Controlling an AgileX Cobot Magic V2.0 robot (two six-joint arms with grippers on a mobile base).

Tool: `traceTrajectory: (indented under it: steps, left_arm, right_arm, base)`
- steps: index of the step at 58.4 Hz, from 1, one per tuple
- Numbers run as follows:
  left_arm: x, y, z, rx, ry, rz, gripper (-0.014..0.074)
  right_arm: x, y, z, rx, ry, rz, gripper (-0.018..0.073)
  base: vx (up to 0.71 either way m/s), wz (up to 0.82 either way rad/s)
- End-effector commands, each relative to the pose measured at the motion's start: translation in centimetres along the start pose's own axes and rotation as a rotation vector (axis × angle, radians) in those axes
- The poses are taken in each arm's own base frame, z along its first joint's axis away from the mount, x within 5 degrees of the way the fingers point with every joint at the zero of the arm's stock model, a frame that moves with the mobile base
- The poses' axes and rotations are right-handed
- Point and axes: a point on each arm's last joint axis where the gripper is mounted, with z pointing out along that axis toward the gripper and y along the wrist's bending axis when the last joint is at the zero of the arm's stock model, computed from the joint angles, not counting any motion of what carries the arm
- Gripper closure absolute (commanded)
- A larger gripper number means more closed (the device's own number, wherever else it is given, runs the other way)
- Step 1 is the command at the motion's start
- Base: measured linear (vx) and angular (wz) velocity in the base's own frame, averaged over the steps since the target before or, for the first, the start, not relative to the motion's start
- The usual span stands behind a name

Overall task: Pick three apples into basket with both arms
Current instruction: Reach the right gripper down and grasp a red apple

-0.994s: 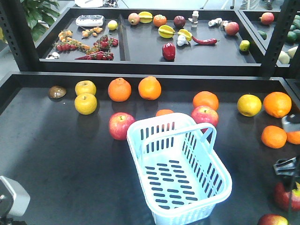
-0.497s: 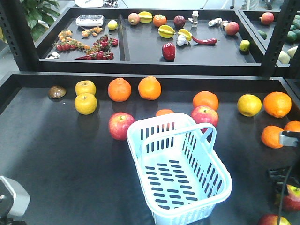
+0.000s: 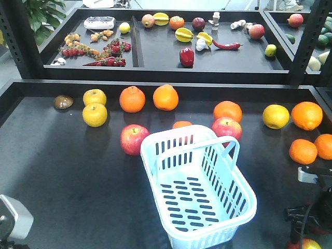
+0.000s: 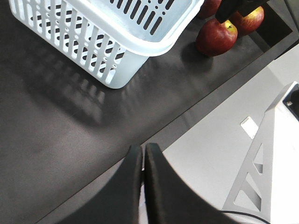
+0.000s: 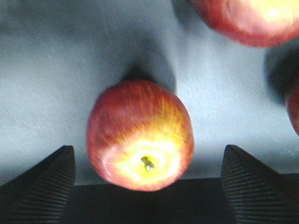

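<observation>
"Two arms were in the front view, yes?"

"Only parts of them. The left arm (image 3: 13, 220) showed a grey casing at the lower left corner. The right arm (image 3: 317, 207) stood at the lower right corner, over a dark red apple (image 3: 310, 244) that the frame edge cut. From there I could not tell how either tool stood. The basket (image 3: 205, 236) sat in the middle of the black table (image 3: 62, 176). Two pinkish apples (image 3: 134, 139) and several oranges (image 3: 132, 99) lay behind it."

"And the left wrist camera?"

"The left gripper (image 4: 142, 148) had its fingers pressed together, holding nothing, above the near edge of the table. One corner of the basket filled the upper left. Just beside that corner, on the table and outside the basket, lay three dark red apples (image 4: 216, 37), close to each other. A black part of the right arm reached over them."

"What did the right wrist camera give?"

"The right gripper (image 5: 147, 154) was wide apart, with one ribbed finger (image 5: 39, 186) on each side of an apple (image 5: 135, 130). That apple rested on the table with its stem up, and neither finger touched it. A second apple (image 5: 247, 18) lay at the upper right. A third apple (image 5: 294, 107) showed only a sliver at the right edge."
</observation>
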Motion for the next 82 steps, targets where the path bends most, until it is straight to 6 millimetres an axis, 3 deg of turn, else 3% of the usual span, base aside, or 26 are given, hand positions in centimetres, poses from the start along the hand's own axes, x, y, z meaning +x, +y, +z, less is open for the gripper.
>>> traceTrajectory:
  steps: [1, 11, 33, 61, 71, 82]
  left_arm:
    - [-1.0, -0.3, -0.3, 0.009, -0.060, -0.021, 0.0602]
    - [-1.0, -0.3, -0.3, 0.009, -0.060, -0.021, 0.0602]
    - [-1.0, -0.3, -0.3, 0.009, -0.060, -0.021, 0.0602]
    - [-1.0, -0.3, -0.3, 0.009, -0.060, -0.021, 0.0602]
    - [-1.0, -0.3, -0.3, 0.009, -0.060, -0.021, 0.0602]
    - [-1.0, -0.3, -0.3, 0.009, -0.060, -0.021, 0.0602]
  right_arm:
    - [-0.3, -0.1, -1.0, -0.004, -0.056, -0.005, -0.0039]
    - [-0.4, -0.1, -1.0, -0.005, -0.064, -0.002, -0.0037]
    - [-0.7, -0.1, 1.6, -0.010, 0.051, 0.001, -0.0035]
    - [-1.0, 0.1, 3.1, -0.041, 0.091, -0.009, -0.0017]
    - [-1.1, 0.1, 2.8, -0.041, 0.074, -0.025, 0.0151]
    - [-0.8, 0.1, 0.5, -0.034, -0.024, -0.031, 0.0488]
  base:
    - [0.00, 0.00]
    - [0.00, 0.00]
    - [0.00, 0.00]
    - [0.00, 0.00]
    - [0.00, 0.00]
    - [0.00, 0.00]
